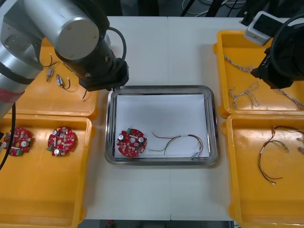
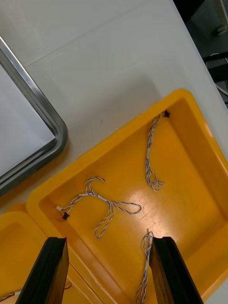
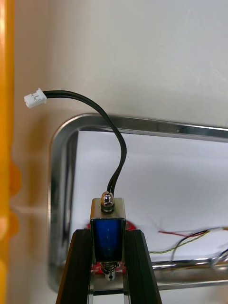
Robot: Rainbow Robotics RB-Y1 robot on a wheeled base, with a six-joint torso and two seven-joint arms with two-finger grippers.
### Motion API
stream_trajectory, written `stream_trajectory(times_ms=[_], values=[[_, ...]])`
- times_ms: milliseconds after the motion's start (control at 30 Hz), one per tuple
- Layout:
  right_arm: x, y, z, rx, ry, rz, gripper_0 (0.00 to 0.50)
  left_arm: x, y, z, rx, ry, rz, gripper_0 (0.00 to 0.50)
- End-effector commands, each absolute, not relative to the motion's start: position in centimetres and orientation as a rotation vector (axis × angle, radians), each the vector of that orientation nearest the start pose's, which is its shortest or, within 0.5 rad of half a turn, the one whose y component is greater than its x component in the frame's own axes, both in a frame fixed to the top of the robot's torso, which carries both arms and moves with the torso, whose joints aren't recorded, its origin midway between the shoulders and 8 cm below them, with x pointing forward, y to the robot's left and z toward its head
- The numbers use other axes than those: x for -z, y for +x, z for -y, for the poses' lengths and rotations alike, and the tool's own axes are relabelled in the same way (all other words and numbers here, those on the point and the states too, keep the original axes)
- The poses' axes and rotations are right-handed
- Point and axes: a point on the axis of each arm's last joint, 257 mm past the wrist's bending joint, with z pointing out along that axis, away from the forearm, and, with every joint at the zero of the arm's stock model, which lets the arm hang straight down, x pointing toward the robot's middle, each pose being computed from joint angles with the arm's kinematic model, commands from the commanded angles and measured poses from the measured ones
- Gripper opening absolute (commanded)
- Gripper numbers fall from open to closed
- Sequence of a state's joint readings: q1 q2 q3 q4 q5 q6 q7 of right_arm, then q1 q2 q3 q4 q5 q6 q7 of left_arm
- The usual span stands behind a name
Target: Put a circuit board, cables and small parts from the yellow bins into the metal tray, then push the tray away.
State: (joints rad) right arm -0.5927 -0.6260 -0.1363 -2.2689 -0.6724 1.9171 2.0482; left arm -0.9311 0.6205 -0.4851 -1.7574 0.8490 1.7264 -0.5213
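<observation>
Now L pincer [image 3: 108,235] w/ part [image 3: 108,222] by tray [image 3: 61,134] corner.

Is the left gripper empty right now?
No, the left gripper is shut on a small metal part with a black cable, above the metal tray's corner.

One metal tray [image 1: 214,123]; four yellow bins [image 1: 42,190], two each side of it. Three red circuit boards [image 1: 131,142]: one in the tray, two left of it. Three blue and white cables [image 2: 148,156] right of it. One red and yellow cable [image 1: 176,138] in the tray, at least one more right of it. At least four small metal parts [image 1: 59,80]: at least three left of it, one between the left fingers [image 3: 78,266].
</observation>
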Motion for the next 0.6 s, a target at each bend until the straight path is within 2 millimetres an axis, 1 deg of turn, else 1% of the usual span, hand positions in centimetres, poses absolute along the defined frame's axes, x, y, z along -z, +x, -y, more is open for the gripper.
stream_trajectory(times_ms=[33,133,267,433,500,567,600], values=[[1.7,46.4,29.7,0.391,-0.925,-2.103,0.500,12.7,49.7,-7.7,0.284,-0.132,-2.627,0.000],[1.2,46.5,31.7,0.393,-0.843,-2.123,0.500,14.2,49.9,-6.8,0.285,-0.129,-2.640,0.000],[1.3,46.5,34.8,0.425,-0.735,-2.168,0.500,16.0,50.5,-5.7,0.276,-0.121,-2.648,0.000],[1.4,46.6,37.3,0.453,-0.655,-2.210,0.500,17.5,50.9,-5.0,0.269,-0.092,-2.643,0.000],[1.5,46.7,38.2,0.457,-0.622,-2.226,0.500,18.2,50.8,-4.9,0.250,-0.077,-2.642,0.000],[1.8,46.7,39.8,0.464,-0.574,-2.257,0.500,18.9,50.5,-4.9,0.230,-0.058,-2.649,0.000],[1.8,46.7,40.0,0.462,-0.564,-2.264,0.500,19.1,50.4,-4.9,0.228,-0.060,-2.652,0.000]])
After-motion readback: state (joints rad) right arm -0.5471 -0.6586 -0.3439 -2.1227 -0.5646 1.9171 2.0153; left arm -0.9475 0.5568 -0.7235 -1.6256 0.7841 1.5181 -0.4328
